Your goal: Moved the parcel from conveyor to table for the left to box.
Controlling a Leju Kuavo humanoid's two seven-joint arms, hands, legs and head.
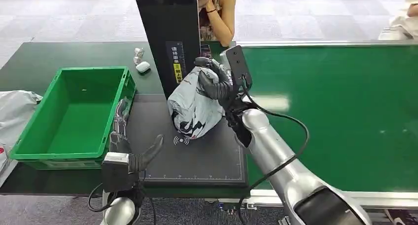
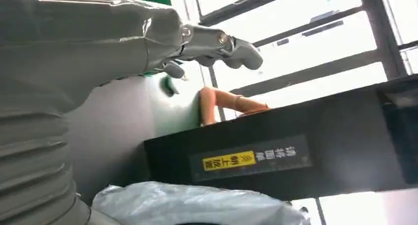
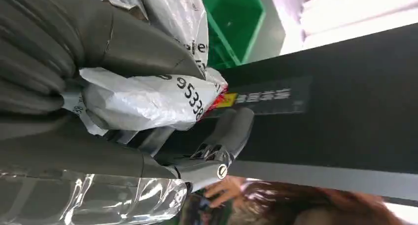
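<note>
While my right hand grips the grey parcel standing on the dark mat against the black post, my left hand waits empty, fingers apart, at the parcel's seven o'clock, beside the green bin.

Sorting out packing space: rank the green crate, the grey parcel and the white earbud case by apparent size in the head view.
1. green crate, largest.
2. grey parcel, held upright by the right hand on the dark mat.
3. white earbud case, smallest; it lies farther from the camera, but the gap is too wide to matter.

grey parcel with black print, green crate, green conveyor.
</note>
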